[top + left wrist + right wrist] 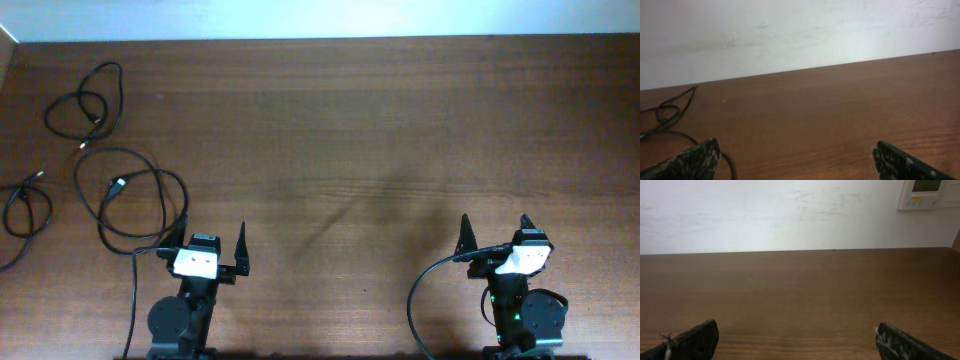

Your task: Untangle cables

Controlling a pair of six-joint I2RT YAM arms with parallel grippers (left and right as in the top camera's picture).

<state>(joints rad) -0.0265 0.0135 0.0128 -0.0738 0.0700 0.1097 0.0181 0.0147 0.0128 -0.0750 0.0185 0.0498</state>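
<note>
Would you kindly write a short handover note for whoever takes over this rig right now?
Left gripper: open, empty, at the near edge.
Right gripper: open, empty, at the near edge.
Cables: three, looped on the table's left side, the nearest loop beside the left gripper.
Done: nothing evident.
Left: probably all the untangling; the left arm looks better placed.

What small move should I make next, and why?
Probably ease the left tool forward and left toward the nearest looped cable. Its jaws stand open and empty, that loop lies just ahead of it, and all the cables sit on the table's left side, far from the right tool.
</note>
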